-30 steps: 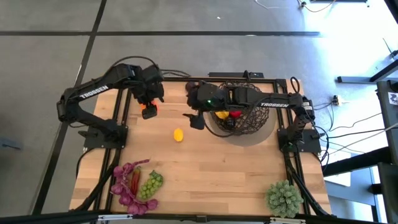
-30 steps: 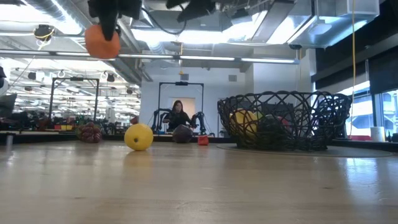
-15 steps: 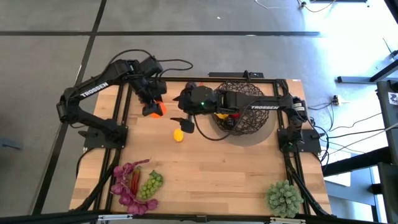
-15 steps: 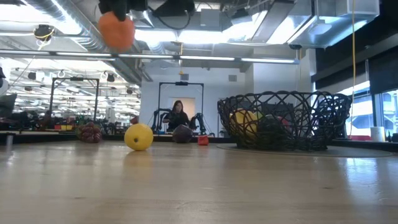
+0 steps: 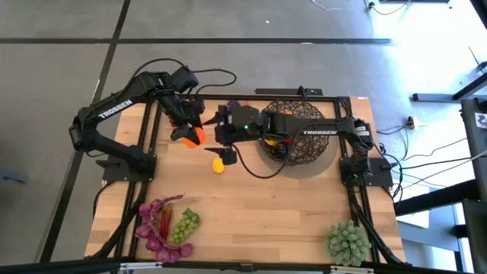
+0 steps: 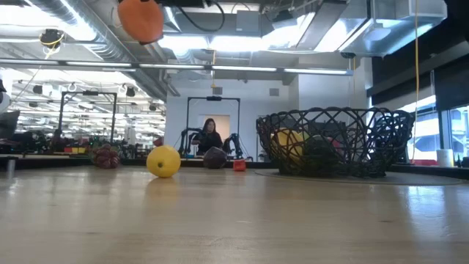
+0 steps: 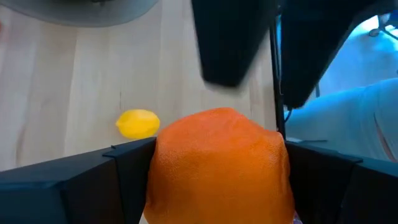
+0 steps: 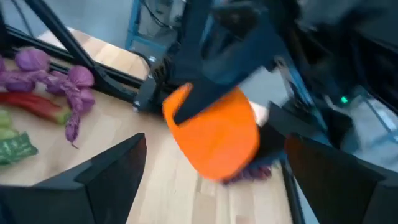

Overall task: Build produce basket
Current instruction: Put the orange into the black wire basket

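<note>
My left gripper [image 5: 190, 131] is shut on an orange [image 5: 193, 136], high above the table's far left part; the orange also shows in the low view [image 6: 141, 20]. My right gripper [image 5: 226, 154] is open and empty. It reaches from the basket side toward the table's left and hovers high above the table near a lemon [image 5: 218, 165] that rests on the wood. In the right wrist view its fingers stand wide apart and the orange [image 8: 214, 134] is just ahead of them. The dark open-weave basket [image 5: 304, 144] stands at the far right with yellow and red fruit inside. My left gripper pinches the orange by two opposite sides [image 7: 163, 168] between its two fingers. The fingers come slanting down from the table's far left. The orange is lifted clear, well above the table, and sticks out beyond the fingertips.
Purple onion-like bulbs, a red chilli [image 5: 165, 221] and green grapes [image 5: 185, 226] lie at the near left. A spiky pale green plant ball [image 5: 347, 240] sits at the near right. Bare wood lies in the middle. A person [image 6: 210, 135] is in the room behind.
My left gripper has carried the orange up and a little toward the table's right. My right gripper has swung from the basket toward the table's left, to high above the table near the lemon and close to the orange. The lemon has stayed where it was.
</note>
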`<state>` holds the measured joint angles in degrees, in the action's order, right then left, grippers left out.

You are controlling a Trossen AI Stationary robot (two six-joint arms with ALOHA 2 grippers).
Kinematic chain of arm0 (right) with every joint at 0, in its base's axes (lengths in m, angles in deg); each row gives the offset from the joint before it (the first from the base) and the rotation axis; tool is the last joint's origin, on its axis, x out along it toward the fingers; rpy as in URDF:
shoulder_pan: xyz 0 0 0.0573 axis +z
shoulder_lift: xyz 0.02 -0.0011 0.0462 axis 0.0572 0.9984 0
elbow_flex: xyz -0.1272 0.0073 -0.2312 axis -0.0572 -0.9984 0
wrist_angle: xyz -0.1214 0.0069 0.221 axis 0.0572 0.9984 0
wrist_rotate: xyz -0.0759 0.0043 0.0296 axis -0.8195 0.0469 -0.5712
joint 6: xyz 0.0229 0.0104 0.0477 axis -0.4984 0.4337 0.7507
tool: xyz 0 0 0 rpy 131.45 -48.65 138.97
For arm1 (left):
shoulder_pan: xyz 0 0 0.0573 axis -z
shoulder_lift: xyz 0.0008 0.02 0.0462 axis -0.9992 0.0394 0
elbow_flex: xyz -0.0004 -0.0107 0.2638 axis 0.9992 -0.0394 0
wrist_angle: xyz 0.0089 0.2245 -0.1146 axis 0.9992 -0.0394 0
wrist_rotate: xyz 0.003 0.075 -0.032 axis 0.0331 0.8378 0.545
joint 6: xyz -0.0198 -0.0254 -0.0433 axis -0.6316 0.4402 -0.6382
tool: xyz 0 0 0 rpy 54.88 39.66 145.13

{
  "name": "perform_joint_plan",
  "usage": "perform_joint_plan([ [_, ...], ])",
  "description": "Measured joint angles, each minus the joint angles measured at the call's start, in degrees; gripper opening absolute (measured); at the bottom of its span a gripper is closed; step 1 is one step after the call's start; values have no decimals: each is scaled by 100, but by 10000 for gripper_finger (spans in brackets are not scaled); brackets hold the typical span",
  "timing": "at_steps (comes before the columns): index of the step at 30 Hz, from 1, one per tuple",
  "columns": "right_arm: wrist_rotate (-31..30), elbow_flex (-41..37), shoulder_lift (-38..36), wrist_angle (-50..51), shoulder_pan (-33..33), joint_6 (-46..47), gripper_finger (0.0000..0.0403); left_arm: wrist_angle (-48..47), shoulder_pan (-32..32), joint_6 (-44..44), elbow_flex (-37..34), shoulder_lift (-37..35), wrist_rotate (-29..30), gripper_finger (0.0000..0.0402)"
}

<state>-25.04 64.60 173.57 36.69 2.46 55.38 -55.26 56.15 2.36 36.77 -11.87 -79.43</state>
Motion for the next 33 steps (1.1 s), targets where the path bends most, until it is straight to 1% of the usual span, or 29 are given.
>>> perform_joint_plan([
  [5, 219, 4, 186, -454, -9, -261, 375, 44, 78, -17, 0, 2, -11, 270],
  [10, 318, 2, 276, -519, -107, -266, 375, 77, 216, -148, 0, 4, -170, 270],
  [13, 646, 0, 350, -626, -150, -286, 375, 105, 286, -218, 0, 4, -251, 270],
  [18, 805, 5, 470, -709, -189, -311, 375, 174, 375, -331, 2, 4, -230, 270],
  [22, 1190, 4, 576, -963, -197, -271, 375, 169, 392, -337, 2, 4, -226, 270],
  [26, 1220, 2, 653, -1168, -203, -191, 375, 162, 389, -428, 2, -8, -207, 270],
  [33, 1209, 4, 702, -1363, -202, 206, 375, 201, 385, -450, 2, -4, -186, 270],
])
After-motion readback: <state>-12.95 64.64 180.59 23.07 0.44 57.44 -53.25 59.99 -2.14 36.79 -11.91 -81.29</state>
